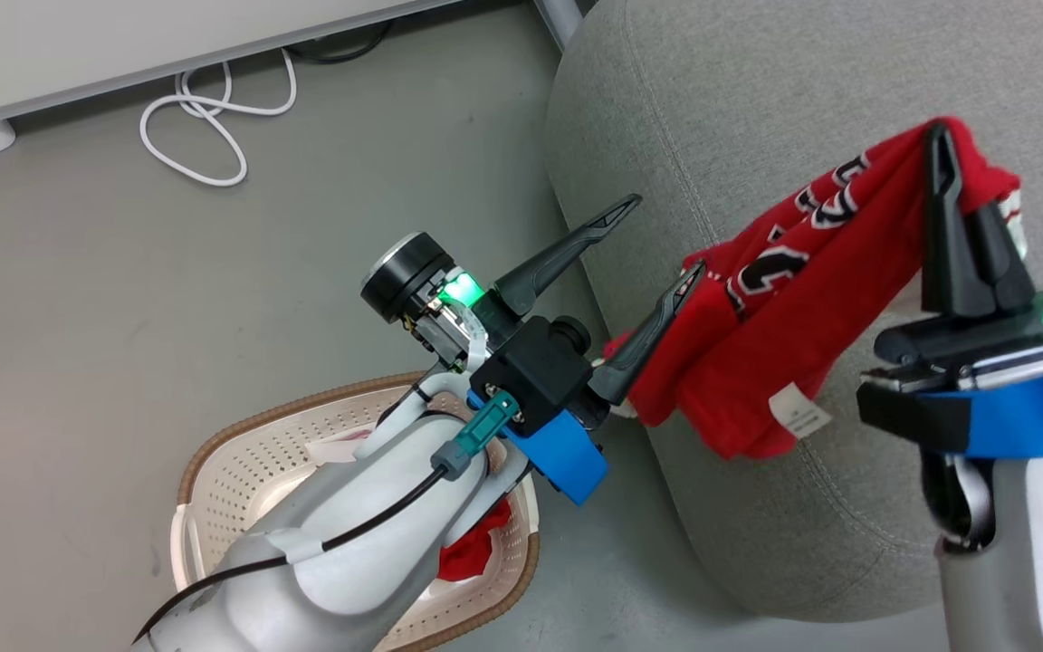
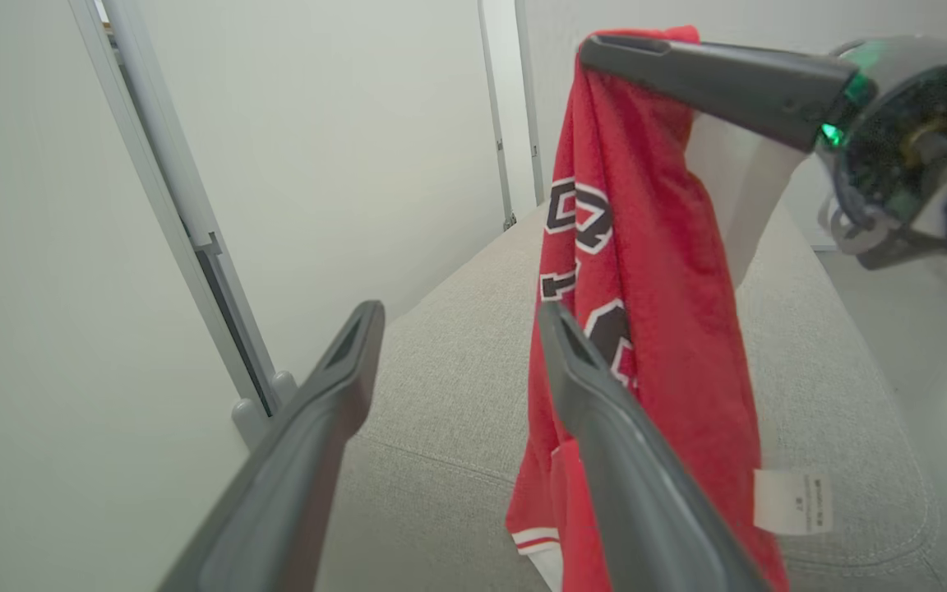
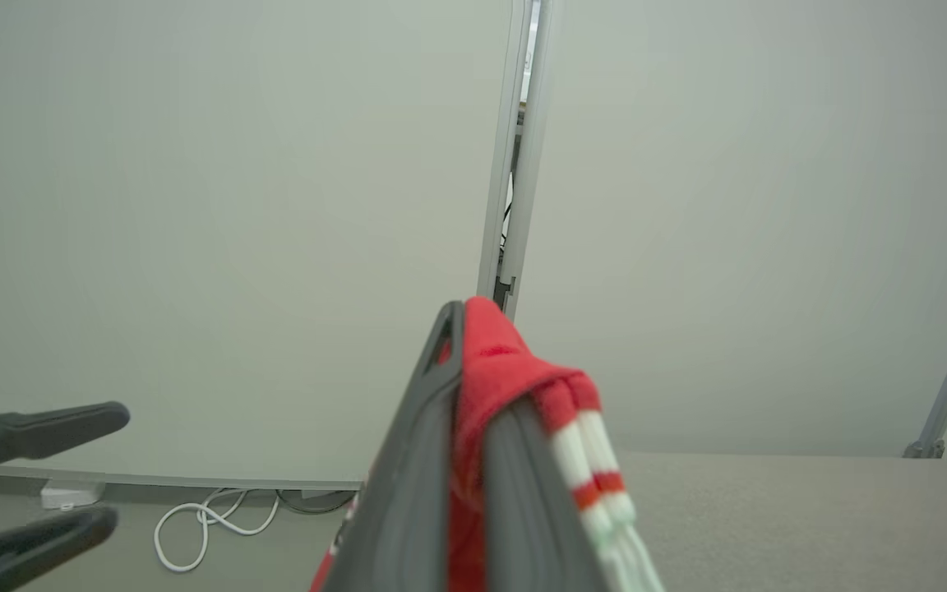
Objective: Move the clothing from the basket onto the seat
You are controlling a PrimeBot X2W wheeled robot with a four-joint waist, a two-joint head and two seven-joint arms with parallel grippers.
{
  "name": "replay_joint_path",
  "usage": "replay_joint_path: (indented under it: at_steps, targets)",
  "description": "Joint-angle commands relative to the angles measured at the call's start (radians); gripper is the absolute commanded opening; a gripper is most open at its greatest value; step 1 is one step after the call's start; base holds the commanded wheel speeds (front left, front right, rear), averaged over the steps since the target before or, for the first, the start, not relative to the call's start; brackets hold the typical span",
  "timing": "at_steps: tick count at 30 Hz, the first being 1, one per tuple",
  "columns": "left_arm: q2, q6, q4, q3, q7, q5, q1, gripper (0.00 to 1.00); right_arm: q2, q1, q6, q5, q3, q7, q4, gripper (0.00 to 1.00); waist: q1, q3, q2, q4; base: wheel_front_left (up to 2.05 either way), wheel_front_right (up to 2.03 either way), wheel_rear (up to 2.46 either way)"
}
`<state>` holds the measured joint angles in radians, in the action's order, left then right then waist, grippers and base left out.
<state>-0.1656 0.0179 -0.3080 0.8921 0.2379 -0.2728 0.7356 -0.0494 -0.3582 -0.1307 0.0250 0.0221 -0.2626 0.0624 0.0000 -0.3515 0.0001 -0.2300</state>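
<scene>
Plainly, everything turns on how the lettered garment [image 1: 802,299] hangs relative to the seat [image 1: 712,109]. The right gripper [image 1: 956,181] has its fingers pressed together on one red corner of it, high above the seat's top. From that pinch the cloth drapes down in a long fold, its long axis slanting toward the seat's basket-side edge. The low end, with its white tag [image 1: 798,412], appears to hang close to that rounded edge. Whether the hem already touches the upholstery I cannot tell. The left gripper [image 1: 666,234] sits off that same edge with its fingers spread wide and nothing between them. One finger is just beside the hanging fold, either touching it or barely clear of it. A second red garment [image 1: 476,548] lies in the basket [image 1: 241,426], on the floor well apart from the seat's edge and under the left forearm. The right arm alone carries the cloth, so my judgement is that it should travel farther in over the seat's top before letting go, or the low end may slide off the edge.
</scene>
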Motion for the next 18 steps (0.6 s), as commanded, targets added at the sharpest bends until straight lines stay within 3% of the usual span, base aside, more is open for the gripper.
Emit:
replay_joint_path:
  at_steps: [1,7,18]
  targets:
    - [-0.009,-0.004,0.006,-0.001,-0.004,0.0,0.012,1.0,-0.002,-0.044,0.0,-0.01,0.014,-0.003,0.013,0.0,0.0,-0.014,-0.0001,0.006,0.0,0.0,0.0]
    - [-0.019,-0.007,0.019,-0.003,-0.009,0.008,0.038,1.0,-0.054,-0.226,0.0,0.002,0.1,-0.003,0.02,0.0,0.0,-0.079,-0.0001,0.021,0.0,0.0,0.0]
    - [-0.024,-0.008,0.032,0.0,-0.012,0.022,0.097,1.0,-0.224,-0.541,0.0,0.002,0.286,-0.003,0.0,0.0,0.0,-0.226,-0.0001,0.063,0.0,0.0,0.0]
